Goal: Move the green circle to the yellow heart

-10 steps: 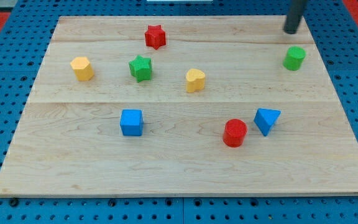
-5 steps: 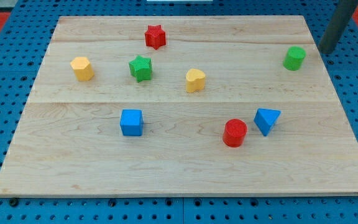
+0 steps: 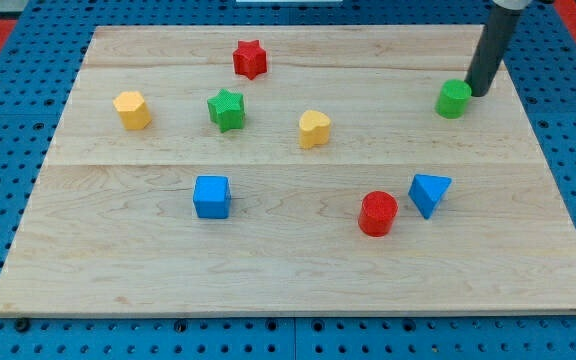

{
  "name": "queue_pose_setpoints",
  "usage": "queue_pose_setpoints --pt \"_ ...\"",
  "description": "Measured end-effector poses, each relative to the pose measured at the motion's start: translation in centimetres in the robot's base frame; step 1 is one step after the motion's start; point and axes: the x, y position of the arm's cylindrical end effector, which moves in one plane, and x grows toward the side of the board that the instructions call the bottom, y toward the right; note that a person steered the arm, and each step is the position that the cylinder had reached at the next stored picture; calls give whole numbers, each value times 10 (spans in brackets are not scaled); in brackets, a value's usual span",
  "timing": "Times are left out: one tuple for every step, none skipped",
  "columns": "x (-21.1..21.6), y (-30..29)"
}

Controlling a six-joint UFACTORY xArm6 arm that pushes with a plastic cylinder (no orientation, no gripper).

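Camera view is showing my tip (image 3: 478,93) pressing against the view's-right, upper side of the green circle (image 3: 454,99), near the worktop's (image 3: 288,270) right edge; there is no pincer here, only the rod. The yellow heart (image 3: 314,128) is sitting well apart toward the view's left. Because contact is sitting off-centre, the round block is probably risking rolling around my tip and drifting downward, toward the blue triangle (image 3: 429,193) and red circle (image 3: 378,213), missing the heart.

We count eight blocks on our board (image 3: 288,270), two red: star (image 3: 250,59), circle (image 3: 378,213), two green: star (image 3: 226,109), circle (image 3: 454,99), two yellow: hexagon (image 3: 132,110), heart (image 3: 314,129), two blue: cube (image 3: 211,196), triangle (image 3: 428,193).
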Motion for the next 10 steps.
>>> queue_pose_setpoints --pt "5 6" --pt "7 5" --pt "8 -6" --pt "8 -9" --pt "8 -52" --pt "8 -81" --pt "7 -84" --pt "7 -101" --pt "7 -128" --pt "7 -128"
